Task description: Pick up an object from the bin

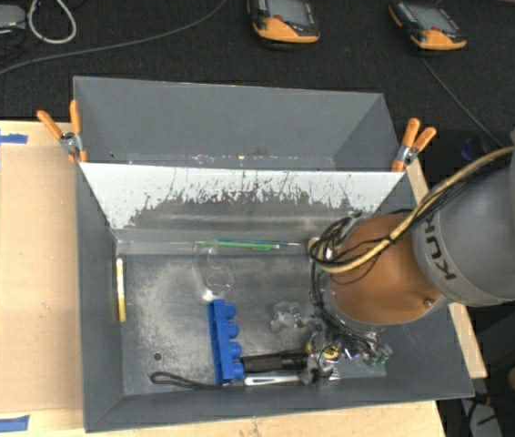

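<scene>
The gripper (pixel 332 353), its grip impossible to tell under the orange wrist cover (pixel 376 276), is hanging low over the right end of a black marker-like tool (pixel 271 362) beside a blue plastic block (pixel 224 340) at the front of the bin (pixel 239 126), likely needing a centred closure clear of the block.

The bin (pixel 94 271) fills the middle of the frame. A thin stick (pixel 121 289) lies along its left wall and a thin rod (pixel 239 244) along its back wall. A cup-like thing (pixel 214 276) sits near centre, with a studded block (pixel 224 342) just below it. A cord (pixel 180 381) lies at lower left. A tube (pixel 271 362) runs right from the block to the gripper (pixel 328 360), with a small lump (pixel 287 315) above it.
</scene>
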Tool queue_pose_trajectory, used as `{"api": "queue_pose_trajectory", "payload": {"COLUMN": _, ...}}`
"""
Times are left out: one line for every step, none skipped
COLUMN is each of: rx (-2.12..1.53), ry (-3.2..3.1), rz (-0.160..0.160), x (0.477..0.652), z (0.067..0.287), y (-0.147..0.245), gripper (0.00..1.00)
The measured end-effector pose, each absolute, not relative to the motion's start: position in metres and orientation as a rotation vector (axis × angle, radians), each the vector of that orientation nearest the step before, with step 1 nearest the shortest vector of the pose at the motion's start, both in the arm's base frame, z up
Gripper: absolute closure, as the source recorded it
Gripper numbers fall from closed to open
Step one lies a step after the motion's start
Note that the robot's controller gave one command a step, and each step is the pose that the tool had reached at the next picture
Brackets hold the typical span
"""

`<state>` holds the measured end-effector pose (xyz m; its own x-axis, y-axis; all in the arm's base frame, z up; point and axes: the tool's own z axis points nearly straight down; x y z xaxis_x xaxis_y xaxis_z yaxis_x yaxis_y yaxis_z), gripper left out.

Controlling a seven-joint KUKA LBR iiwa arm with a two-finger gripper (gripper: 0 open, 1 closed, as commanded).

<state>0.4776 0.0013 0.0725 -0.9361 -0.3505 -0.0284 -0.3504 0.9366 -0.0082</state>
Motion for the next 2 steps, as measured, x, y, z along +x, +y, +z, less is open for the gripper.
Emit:
{"api": "queue_pose_trajectory", "payload": {"rx": -0.565, "ry": 3.073, "rz": 0.004, "x": 0.4747, "z": 0.0696, "y": 0.0398, "gripper": 1.0}}
{"api": "queue_pose_trajectory", "payload": {"rx": -0.566, "ry": 3.072, "rz": 0.004, "x": 0.4747, "z": 0.0696, "y": 0.0398, "gripper": 1.0}}
